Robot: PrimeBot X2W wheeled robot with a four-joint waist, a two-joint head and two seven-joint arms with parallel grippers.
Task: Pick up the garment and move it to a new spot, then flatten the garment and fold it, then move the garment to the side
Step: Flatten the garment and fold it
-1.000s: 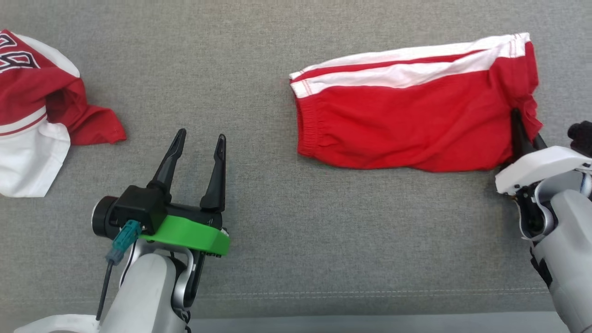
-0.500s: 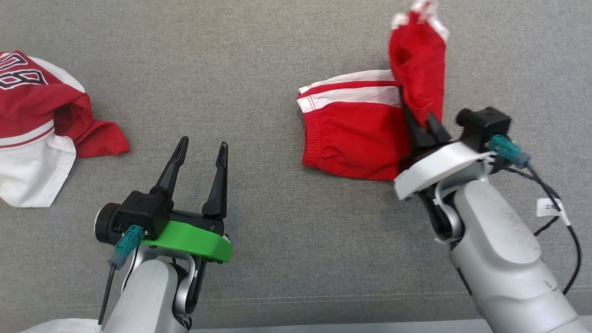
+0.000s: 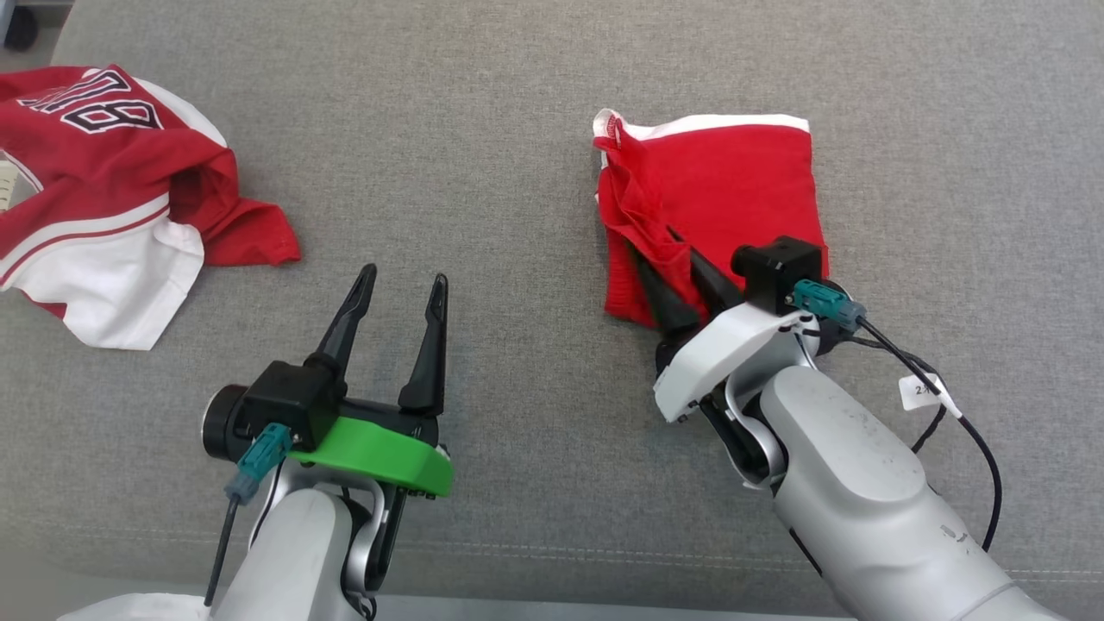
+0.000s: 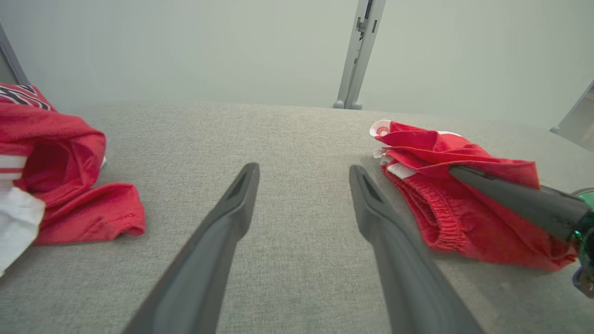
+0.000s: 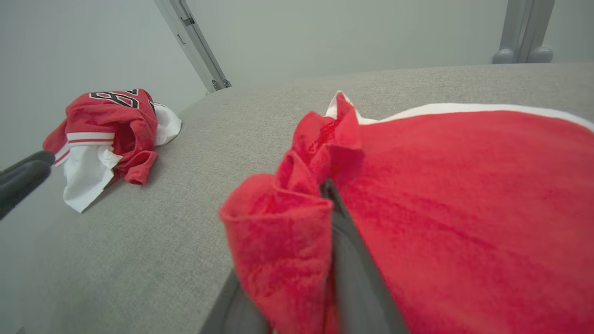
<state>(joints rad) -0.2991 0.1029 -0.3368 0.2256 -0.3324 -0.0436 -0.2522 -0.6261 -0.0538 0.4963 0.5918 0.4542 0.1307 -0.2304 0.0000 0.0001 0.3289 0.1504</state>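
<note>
Since the earlier frame the right end effector (image 3: pixel 651 241) has carried the raised leg end of the shorts (image 3: pixel 733 190) over and down onto the waistband half. The shorts now lie doubled into a rough square at the upper centre-right of the head view. The head camera has shifted a little too.

Its jaws stand narrow, with the folded hem bunched between and over the fingers. By my reading it has hold of that edge, though how firmly is unclear. The left end effector (image 3: pixel 405 274) hovers at lower left, spread wide and empty, above the grey table (image 3: pixel 517 129). A crumpled red-and-white jersey (image 3: pixel 112 181) lies well apart at upper left.

The shorts look light, limp and prone to wrinkling. They would probably slide easily on the weave, so pinching both layers at a corner or the thicker waistband seems the surest hold.

The right wrist view shows the hem draped over one finger and hiding it. The left wrist view shows the stacked layers from the side, with the gathered waistband (image 4: pixel 431 208) underneath. The head view alone gives the folded outline, a white stripe along its top edge.
</note>
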